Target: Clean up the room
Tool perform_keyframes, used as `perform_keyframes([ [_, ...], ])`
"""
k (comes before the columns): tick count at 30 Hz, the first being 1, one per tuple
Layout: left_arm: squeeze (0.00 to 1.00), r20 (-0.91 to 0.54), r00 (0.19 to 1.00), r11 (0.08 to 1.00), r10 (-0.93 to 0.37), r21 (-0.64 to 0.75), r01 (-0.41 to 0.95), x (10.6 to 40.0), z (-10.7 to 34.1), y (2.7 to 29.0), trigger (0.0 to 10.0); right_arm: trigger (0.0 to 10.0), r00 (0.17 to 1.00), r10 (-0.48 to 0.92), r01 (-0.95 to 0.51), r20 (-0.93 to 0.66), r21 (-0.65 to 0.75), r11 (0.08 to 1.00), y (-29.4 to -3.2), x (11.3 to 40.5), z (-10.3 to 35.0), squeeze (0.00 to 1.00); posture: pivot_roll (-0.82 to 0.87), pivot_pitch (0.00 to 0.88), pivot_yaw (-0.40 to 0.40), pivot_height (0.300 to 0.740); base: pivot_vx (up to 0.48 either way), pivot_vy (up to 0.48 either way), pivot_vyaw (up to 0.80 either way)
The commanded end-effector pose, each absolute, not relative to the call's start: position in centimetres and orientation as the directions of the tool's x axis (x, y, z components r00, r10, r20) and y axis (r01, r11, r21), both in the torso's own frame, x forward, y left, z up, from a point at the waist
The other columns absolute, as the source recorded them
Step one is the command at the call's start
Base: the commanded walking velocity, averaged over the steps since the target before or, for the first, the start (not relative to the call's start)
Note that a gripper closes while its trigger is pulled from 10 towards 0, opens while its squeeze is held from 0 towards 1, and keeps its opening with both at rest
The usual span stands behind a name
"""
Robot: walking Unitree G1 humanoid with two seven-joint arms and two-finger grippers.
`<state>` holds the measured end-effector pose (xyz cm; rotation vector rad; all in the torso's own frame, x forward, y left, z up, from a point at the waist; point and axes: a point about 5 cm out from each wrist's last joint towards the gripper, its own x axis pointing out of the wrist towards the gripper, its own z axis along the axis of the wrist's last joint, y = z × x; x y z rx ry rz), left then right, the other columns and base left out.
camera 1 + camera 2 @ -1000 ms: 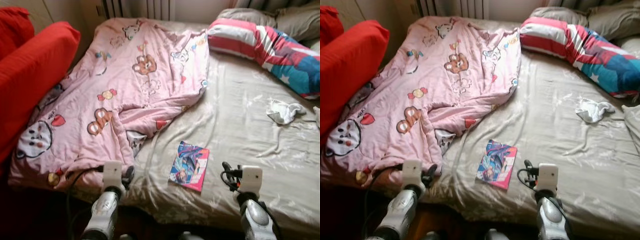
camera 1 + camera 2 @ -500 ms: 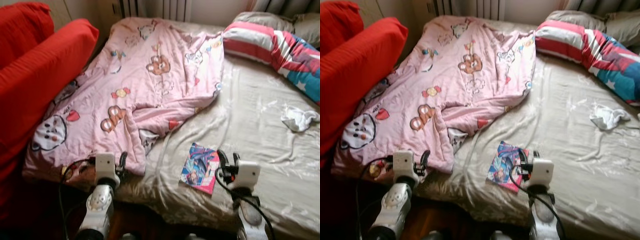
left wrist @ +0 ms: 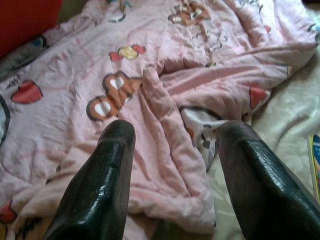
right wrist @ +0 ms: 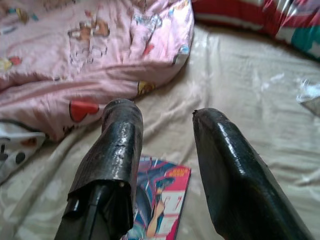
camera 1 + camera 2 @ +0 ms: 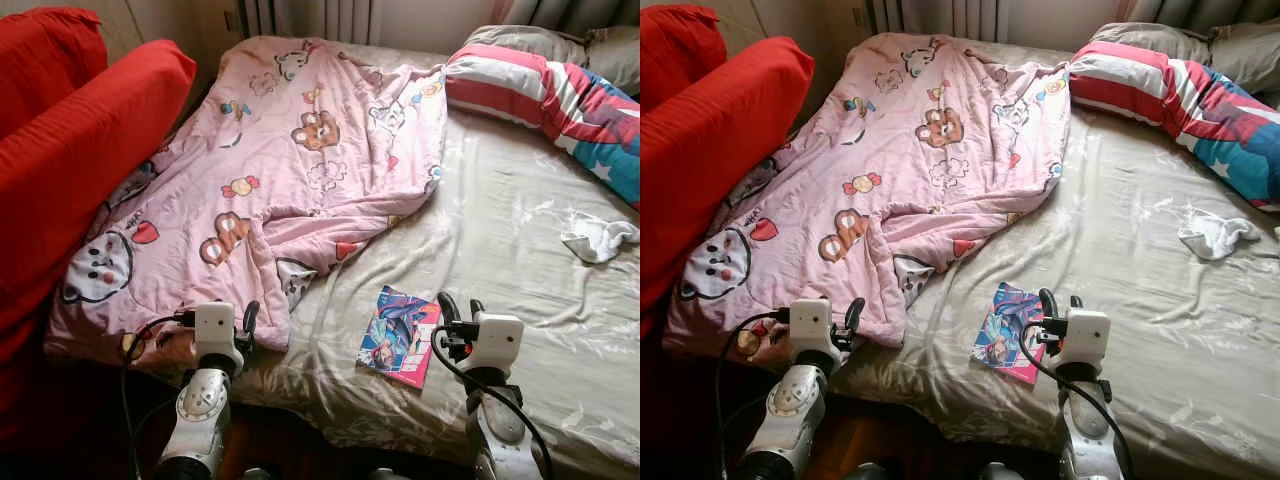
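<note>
A colourful comic book (image 5: 399,336) lies flat on the beige bed sheet (image 5: 520,260) near the front edge. My right gripper (image 4: 162,125) hovers open just right of it, nothing between its fingers; the book (image 4: 160,200) lies below the fingers. My left gripper (image 3: 172,132) is open over the front corner of the rumpled pink cartoon quilt (image 5: 270,170), holding nothing. A crumpled white cloth (image 5: 597,238) lies on the sheet at the right. A striped red, white and blue pillow (image 5: 545,95) rests at the head of the bed.
A red sofa or cushion (image 5: 70,150) stands close against the bed's left side. Grey curtains hang behind the bed. Grey pillows (image 5: 560,40) sit at the far right corner. Dark floor (image 5: 60,430) lies between me and the bed.
Over the last second the camera swung left, shifting the whole scene rightward. My right gripper came in closer to the comic book's right edge. Both grippers stay open.
</note>
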<state>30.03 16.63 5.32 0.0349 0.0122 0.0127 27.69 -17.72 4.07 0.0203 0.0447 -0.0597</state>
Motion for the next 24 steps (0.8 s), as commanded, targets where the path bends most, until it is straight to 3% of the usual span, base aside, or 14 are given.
perform_keyframes([
  [1,0.00,-0.040,0.999,0.999,0.009,0.039,-0.007,29.54,4.69,16.54,10.0,10.0,0.995,-0.060,0.061,-0.079,0.008,0.998,-17.70,27.26,3.57,0.00,-0.12,0.197,0.010,0.740,0.000,0.000,0.00],
  [10,0.00,-0.050,0.999,0.999,0.005,0.038,-0.004,29.54,4.70,16.46,10.0,10.0,0.994,-0.069,0.071,-0.083,0.021,0.997,-17.74,27.53,3.70,0.00,-0.12,0.212,0.014,0.687,0.000,0.000,0.00],
  [15,0.00,-0.040,0.999,1.000,0.005,0.028,-0.004,29.97,5.20,16.30,10.0,10.0,0.994,-0.092,0.096,-0.052,0.092,0.991,-17.87,27.52,4.06,0.00,-0.12,0.221,0.016,0.687,0.000,0.000,0.00],
  [24,0.00,-0.046,0.999,1.000,0.000,0.032,0.001,29.93,5.14,16.22,10.0,10.0,0.994,-0.085,0.090,-0.069,0.076,0.993,-17.87,27.48,3.79,0.00,-0.12,0.225,0.017,0.687,0.000,0.000,0.00],
])
